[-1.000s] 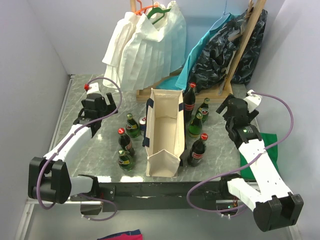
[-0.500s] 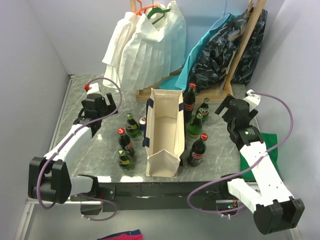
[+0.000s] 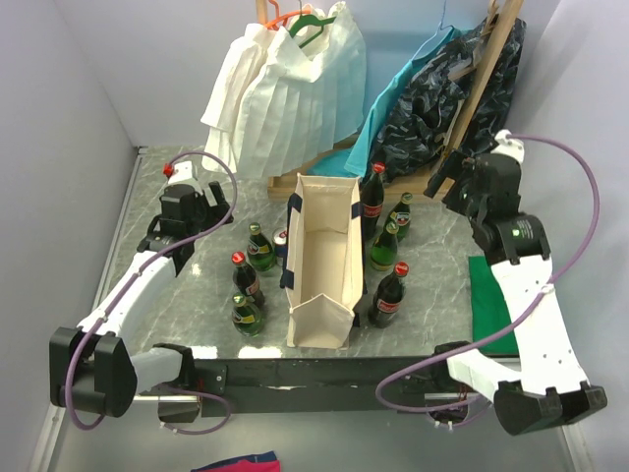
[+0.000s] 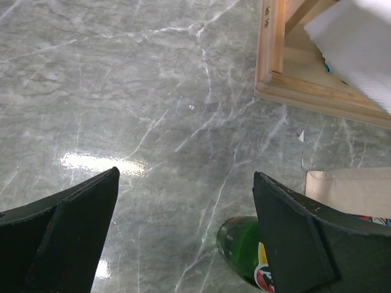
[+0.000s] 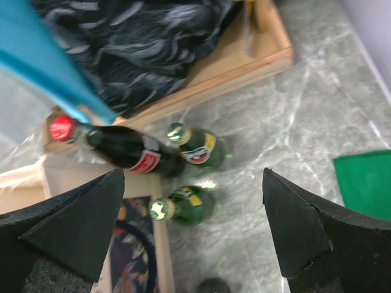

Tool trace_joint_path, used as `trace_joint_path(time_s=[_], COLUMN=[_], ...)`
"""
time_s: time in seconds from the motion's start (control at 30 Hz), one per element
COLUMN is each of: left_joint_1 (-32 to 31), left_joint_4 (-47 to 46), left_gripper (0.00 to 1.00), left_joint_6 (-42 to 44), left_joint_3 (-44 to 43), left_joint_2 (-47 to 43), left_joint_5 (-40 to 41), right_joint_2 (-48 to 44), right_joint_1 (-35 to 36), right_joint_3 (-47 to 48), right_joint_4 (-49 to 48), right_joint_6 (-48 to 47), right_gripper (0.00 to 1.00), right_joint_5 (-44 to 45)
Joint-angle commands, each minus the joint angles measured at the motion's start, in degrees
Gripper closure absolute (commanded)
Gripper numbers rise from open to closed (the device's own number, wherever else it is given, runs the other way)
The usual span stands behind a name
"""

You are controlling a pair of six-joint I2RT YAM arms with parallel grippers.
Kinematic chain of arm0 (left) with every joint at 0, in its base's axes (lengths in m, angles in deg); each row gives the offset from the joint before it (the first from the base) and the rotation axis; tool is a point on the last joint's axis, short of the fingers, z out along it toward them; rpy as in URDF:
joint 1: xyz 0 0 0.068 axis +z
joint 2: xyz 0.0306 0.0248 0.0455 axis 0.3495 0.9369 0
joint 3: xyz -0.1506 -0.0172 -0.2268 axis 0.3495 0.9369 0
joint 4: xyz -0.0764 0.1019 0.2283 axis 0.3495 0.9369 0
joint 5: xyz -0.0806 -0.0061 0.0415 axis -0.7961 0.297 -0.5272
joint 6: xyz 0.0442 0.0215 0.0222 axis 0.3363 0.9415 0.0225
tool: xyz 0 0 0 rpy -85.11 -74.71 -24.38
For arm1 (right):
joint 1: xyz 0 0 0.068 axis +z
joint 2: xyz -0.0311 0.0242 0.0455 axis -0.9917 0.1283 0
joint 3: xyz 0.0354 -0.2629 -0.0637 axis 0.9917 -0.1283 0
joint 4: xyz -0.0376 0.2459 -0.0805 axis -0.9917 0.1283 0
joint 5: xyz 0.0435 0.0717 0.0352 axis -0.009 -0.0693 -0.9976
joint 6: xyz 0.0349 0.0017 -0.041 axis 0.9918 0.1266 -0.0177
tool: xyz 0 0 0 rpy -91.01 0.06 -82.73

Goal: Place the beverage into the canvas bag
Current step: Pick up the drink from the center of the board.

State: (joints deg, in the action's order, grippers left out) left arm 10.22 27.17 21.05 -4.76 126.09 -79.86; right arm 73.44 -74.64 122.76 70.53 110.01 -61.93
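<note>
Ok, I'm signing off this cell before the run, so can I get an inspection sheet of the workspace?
Surface: grey marble table, glossy.
Job's things: canvas bag upright, mouth open; bottles standing both sides, none seen inside.
Clutter: green cloth at right edge.
Grippers: left tool and right tool open, empty.
Cables: purple cable looped over each arm.
Surroundings: white garment, teal garment, dark garment on wooden rack behind.

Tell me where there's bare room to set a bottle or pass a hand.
Bare marble: between the right-hand bottles and the green cloth, and the far-left corner beside the white garment. Crowded: around the canvas bag, hemmed by those and the left-hand bottles.
</note>
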Motion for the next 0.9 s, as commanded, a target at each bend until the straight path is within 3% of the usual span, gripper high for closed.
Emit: trace_joint_path(time_s=[0.0,0.17,0.73,0.87], left_joint_1=[-0.22,-0.22,-0.22,-0.22], left_joint_4=[-1.47,-1.47,-0.50,-0.59], left_gripper=[0.04,0.04,0.04,0.04], left_joint_6=[0.53,0.88,0.27,0.18], left_joint_3=[0.27,0.09,-1.14,-0.96], left_joint_2=[-0.95,-0.60,1.86,1.77], left_joint_5=[-2.56,-2.82,-1.77,-1.33], right_joint_2=[3.62,5.99,10.30,13.19], right_joint_1=[-0.43,-0.43,2.11,4.22], right_joint_3=[5.38,4.94,-0.59,-0.68], right_joint_4=[6.43,6.96,5.99,4.94], right_joint_6=[-1.97,-2.24,-2.32,-2.06], right_gripper=[0.00,0.07,0.10,0.14], right_joint_5=[-6.53,-8.73,-8.12,-6.01])
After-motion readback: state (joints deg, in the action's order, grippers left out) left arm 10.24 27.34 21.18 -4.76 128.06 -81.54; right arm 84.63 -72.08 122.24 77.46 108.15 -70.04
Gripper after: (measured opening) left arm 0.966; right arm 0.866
